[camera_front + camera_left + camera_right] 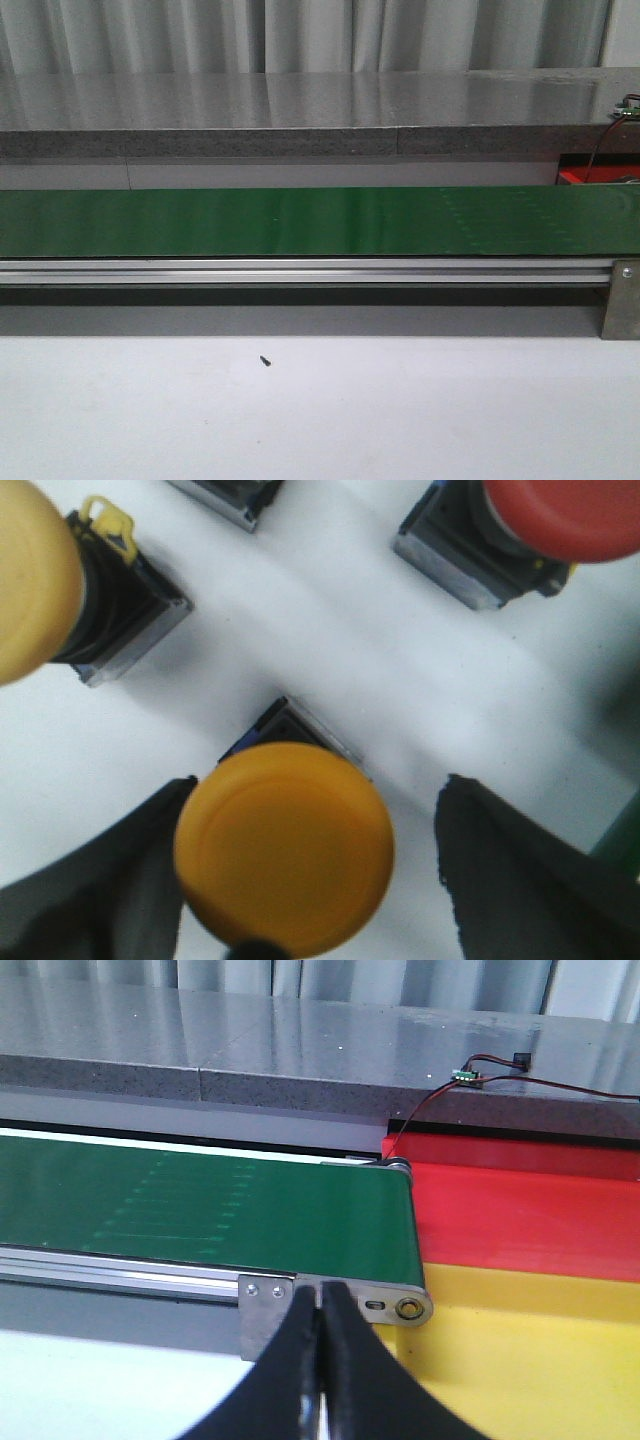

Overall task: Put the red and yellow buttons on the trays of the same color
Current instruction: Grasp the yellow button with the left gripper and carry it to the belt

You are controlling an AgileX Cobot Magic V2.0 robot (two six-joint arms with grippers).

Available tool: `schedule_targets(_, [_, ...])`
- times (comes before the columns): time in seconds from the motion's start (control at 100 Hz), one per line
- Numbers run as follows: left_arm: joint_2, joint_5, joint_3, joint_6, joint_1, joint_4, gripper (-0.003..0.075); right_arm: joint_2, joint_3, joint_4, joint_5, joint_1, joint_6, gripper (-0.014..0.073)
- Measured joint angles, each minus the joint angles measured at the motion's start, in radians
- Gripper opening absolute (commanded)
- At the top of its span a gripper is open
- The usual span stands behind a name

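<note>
In the left wrist view, a yellow button on a black base stands on the white surface between my left gripper's open jaws. One finger is close against its cap; the other finger stands apart from it. A second yellow button and a red button stand nearby. My right gripper is shut and empty, near the conveyor's end bracket, beside the yellow tray and the red tray. Neither gripper shows in the front view.
A green conveyor belt on an aluminium rail runs across the table; it also shows in the right wrist view. A small black screw lies on the white table. The red tray's edge shows at far right. Another button's base is partly visible.
</note>
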Motion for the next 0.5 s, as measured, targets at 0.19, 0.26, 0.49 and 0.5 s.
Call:
schedule_targets(0.19, [0.000,-0.008,0.000,0.000,0.000,0.000,0.0137,0.000,0.000,0.000,0.000,0.000,0.000,-0.0067])
schedule_targets(0.26, [0.000,-0.008,0.000,0.000,0.000,0.000,0.0094,0.000,0.000,0.000,0.000,0.000,0.000,-0.0067])
schedule_targets(0.49, [-0.046,-0.006,0.000,0.000,0.000,0.010,0.0051,0.000,0.000,0.000,0.000,0.000,0.000,-0.0067])
schedule_targets(0.5, [-0.049,-0.006,0.000,0.000,0.000,0.013,0.0051,0.000,0.000,0.000,0.000,0.000,0.000,-0.0067])
